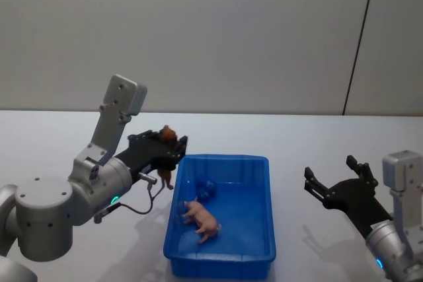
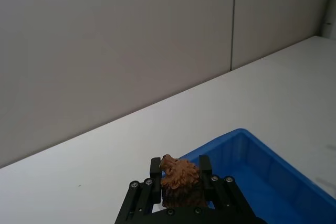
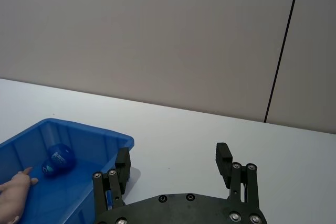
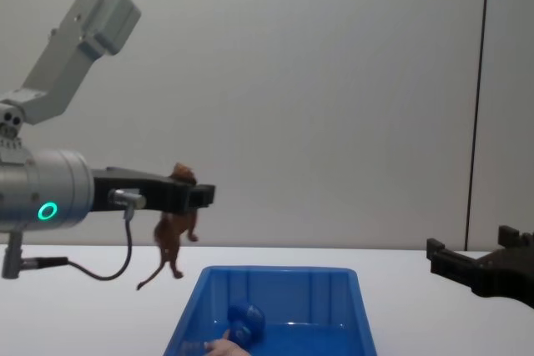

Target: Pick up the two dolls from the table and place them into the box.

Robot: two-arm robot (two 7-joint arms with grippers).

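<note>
Above the table point(image 1: 59, 130), at about nine o'clock from the blue box point(image 1: 225, 163), my left gripper point(image 1: 168, 146) hangs in the air with its jaws clamped on the brown doll point(image 1: 167, 138). From the chest view I see this doll point(image 4: 173, 231) held by its head, and its body and thin tail hang down free, just outside the left wall of the box point(image 4: 196, 306) and higher than its rim. From my left wrist view the rough brown head point(image 2: 179, 174) sits tight between my two black fingers point(image 2: 155, 169), and the corner of the box point(image 2: 247, 140) lies just beyond them. On the floor of the box lies the second doll point(image 1: 201, 216), a pale pink pig on its side, with a separate rounded blue thing point(image 1: 206, 189) towards twelve o'clock. My right gripper point(image 1: 337, 179) rests low over the table at three o'clock from the box, well apart from it, and its jaws stand wide apart with nothing between them. From my right wrist view I see these fingers point(image 3: 224, 156) spread, with the box point(image 3: 84, 135) near them.
</note>
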